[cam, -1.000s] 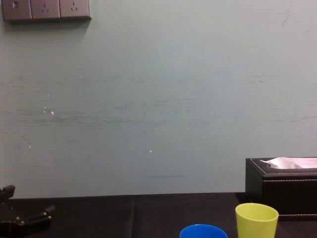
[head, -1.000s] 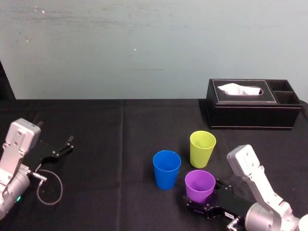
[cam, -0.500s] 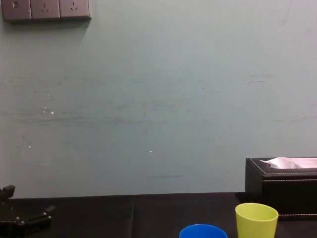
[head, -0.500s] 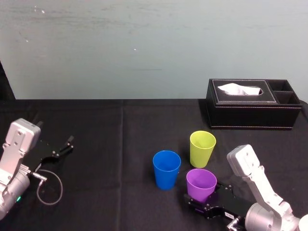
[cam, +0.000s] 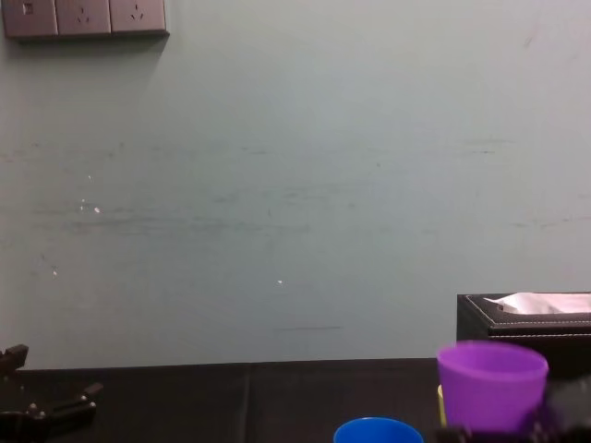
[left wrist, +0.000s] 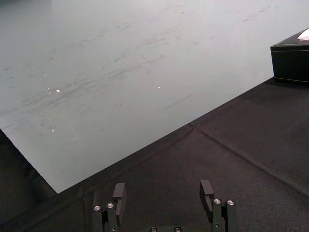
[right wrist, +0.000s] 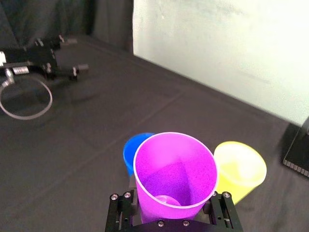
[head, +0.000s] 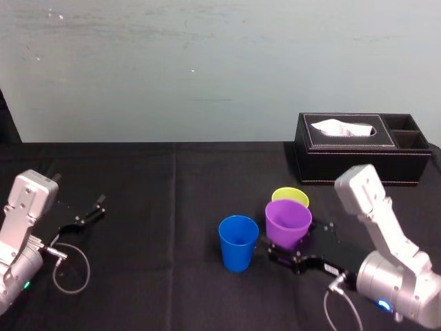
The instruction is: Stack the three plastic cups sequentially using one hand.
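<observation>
My right gripper is shut on the purple cup, holding it upright above the black table. In the right wrist view the fingers press both sides of the purple cup. Just behind it, the yellow-green cup is partly hidden. To its left the blue cup stands alone on the cloth. In the chest view the purple cup hangs to the right of the blue cup. My left gripper rests parked at the far left, and its fingers stand open with nothing between them.
A black tissue box with a white tissue stands at the back right, close behind the cups. A loop of cable lies by the left arm. A pale wall closes off the far side of the table.
The right gripper closed on the purple cup, then lifted it and carried it away from me, in front of the yellow-green cup. The left arm has not moved.
</observation>
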You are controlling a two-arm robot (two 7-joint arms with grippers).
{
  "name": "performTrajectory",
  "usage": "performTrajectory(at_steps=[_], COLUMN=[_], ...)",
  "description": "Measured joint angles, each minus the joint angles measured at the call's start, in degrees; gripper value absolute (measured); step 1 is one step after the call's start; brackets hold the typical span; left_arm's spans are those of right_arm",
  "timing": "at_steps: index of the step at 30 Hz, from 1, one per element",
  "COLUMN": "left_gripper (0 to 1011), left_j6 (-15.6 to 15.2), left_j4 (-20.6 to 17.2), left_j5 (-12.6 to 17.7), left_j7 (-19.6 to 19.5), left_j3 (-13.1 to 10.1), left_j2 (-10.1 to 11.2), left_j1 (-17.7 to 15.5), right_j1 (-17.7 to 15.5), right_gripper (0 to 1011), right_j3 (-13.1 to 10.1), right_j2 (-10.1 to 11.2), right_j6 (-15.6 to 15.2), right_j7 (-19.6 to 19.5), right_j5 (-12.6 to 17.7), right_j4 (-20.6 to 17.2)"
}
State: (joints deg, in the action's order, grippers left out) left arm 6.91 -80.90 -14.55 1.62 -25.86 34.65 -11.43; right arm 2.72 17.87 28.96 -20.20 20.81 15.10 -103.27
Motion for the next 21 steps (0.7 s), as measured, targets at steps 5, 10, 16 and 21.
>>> performTrajectory(at_steps=[5, 10, 16, 21], left_gripper=[1000, 1000, 1000, 1000], left_j6=[0.0, 0.0, 0.0, 0.0], left_j4=[0.0, 0.0, 0.0, 0.0], left_j5=[0.0, 0.0, 0.0, 0.0], left_j7=[0.0, 0.0, 0.0, 0.0], left_j3=[0.0, 0.0, 0.0, 0.0], left_j2=[0.0, 0.0, 0.0, 0.0], left_j1=[0.0, 0.0, 0.0, 0.0], right_j1=[2.32, 4.7, 8.42, 10.22], right_gripper=[718, 718, 718, 718], right_j3=[0.34, 1.45, 3.54, 4.76], right_j2=[0.15, -0.32, -1.7, -2.62], right_j6=[-0.39, -0.4, -0.01, -0.06], right_j7=[0.88, 1.38, 1.92, 2.16], right_j5=[0.25, 0.25, -0.15, -0.29], right_j4=[-1.03, -0.23, 2.51, 4.15])
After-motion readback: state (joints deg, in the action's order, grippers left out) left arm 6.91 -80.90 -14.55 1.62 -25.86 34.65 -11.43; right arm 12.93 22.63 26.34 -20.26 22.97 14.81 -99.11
